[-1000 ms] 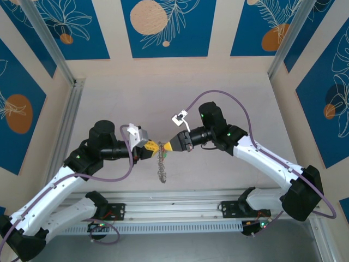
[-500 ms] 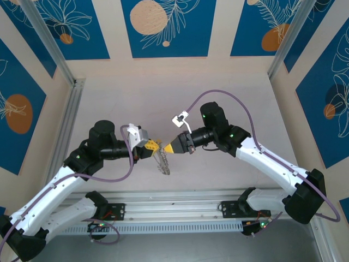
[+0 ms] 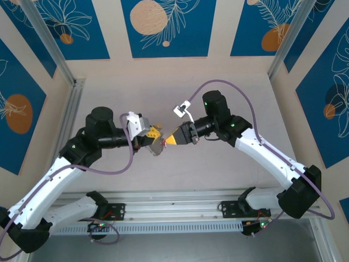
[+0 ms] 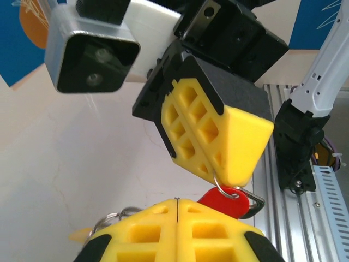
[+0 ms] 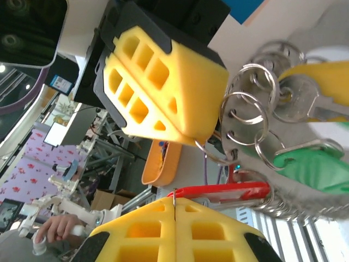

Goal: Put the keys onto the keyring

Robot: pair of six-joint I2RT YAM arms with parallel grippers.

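My left gripper (image 3: 156, 135) and right gripper (image 3: 168, 141) meet tip to tip above the table's middle, both shut. The keyring (image 3: 156, 148) hangs bunched between them. In the left wrist view the right gripper's fingers (image 4: 218, 136) pinch a small ring (image 4: 221, 184) that passes through the hole in the red key head (image 4: 229, 201); a grey clip (image 4: 257, 201) sits beside it. In the right wrist view the left gripper's fingers (image 5: 163, 93) pinch another ring (image 5: 210, 154) of the keyring. The red key (image 5: 229, 191) lies edge-on above my own fingertips, with a green tag (image 5: 308, 162) alongside.
A silver key (image 5: 305, 101), a yellow tag (image 5: 322, 73) and several loose rings (image 5: 245, 117) hang on the same bunch. An aluminium rail (image 3: 180, 199) runs along the near edge and another (image 3: 68, 125) up the left side. Bare table (image 3: 180, 93) lies behind the grippers.
Both grippers have lifted and shifted toward the far side. The chain that hung straight down has swung up and bunched between the fingertips.
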